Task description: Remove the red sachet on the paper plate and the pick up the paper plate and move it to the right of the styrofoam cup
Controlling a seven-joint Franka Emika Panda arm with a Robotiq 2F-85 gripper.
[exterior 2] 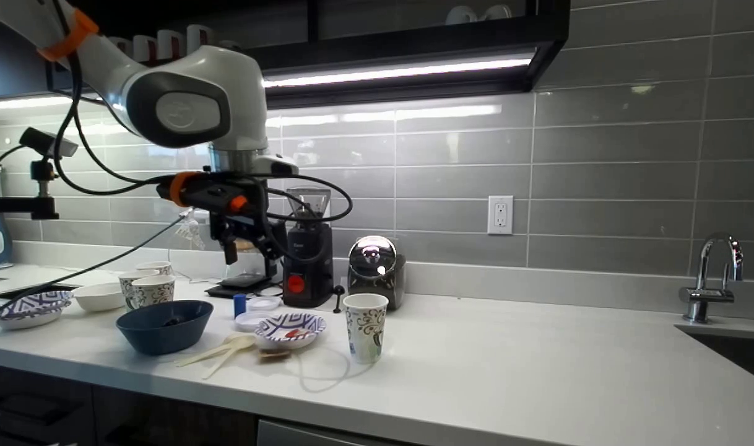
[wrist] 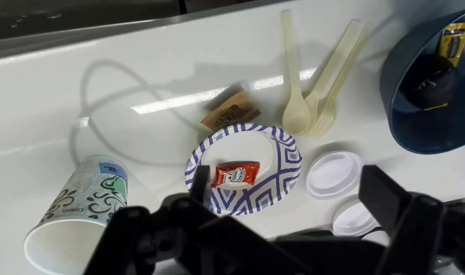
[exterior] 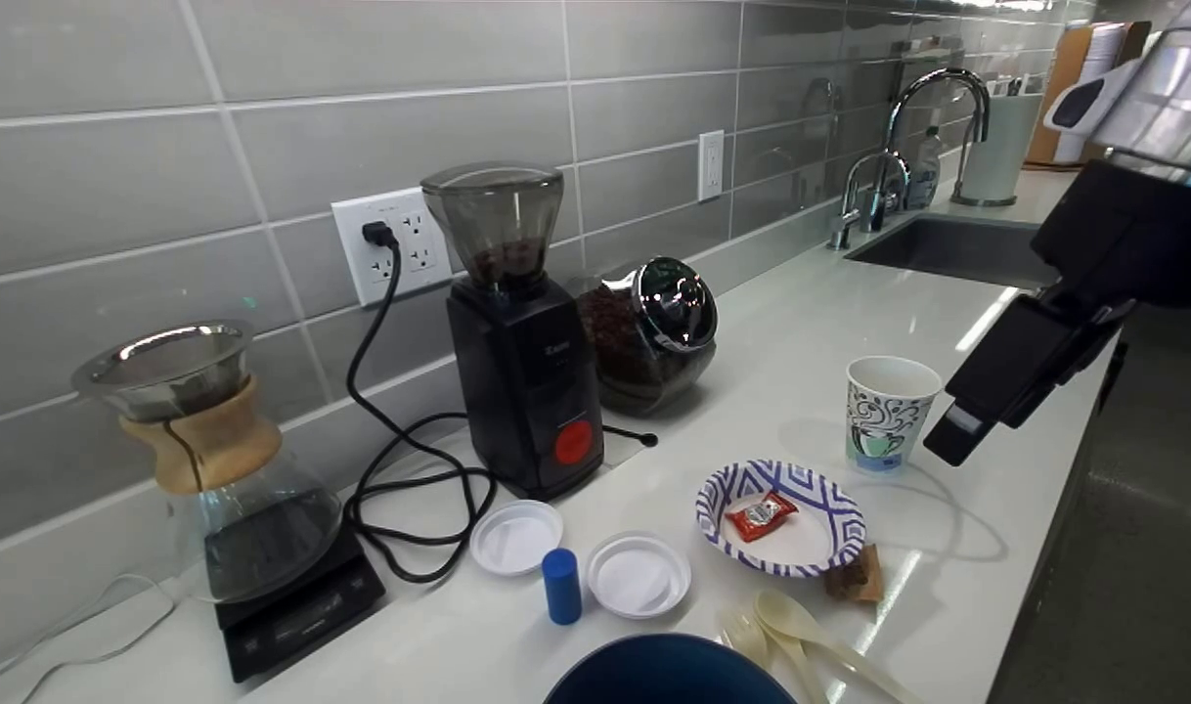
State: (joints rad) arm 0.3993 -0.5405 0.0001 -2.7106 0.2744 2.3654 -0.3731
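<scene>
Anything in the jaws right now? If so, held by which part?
Nothing is held: the jaws stand open in the wrist view, and the red sachet lies on the paper plate.

Lots going on along the back of this counter [exterior 2: 538, 365]: a black grinder [exterior: 522, 372] plugged into the wall outlet [exterior: 419, 249], a chrome-lidded jar [exterior: 639, 357] of brown stuff just beside it, and a wooden-collared glass carafe [exterior: 214, 460] on a black scale [exterior: 302, 621]. A stubby blue cylinder [exterior: 561, 587] stands by two white lids [exterior: 639, 577], and some pale cutlery [wrist: 297, 110] lies near a tan packet [wrist: 232, 110]. The dark blue bowl [exterior 2: 160, 334] has a yellow packet [wrist: 454, 42] in it plus a dark round thing [wrist: 431, 82] I honestly can't make out.
</scene>
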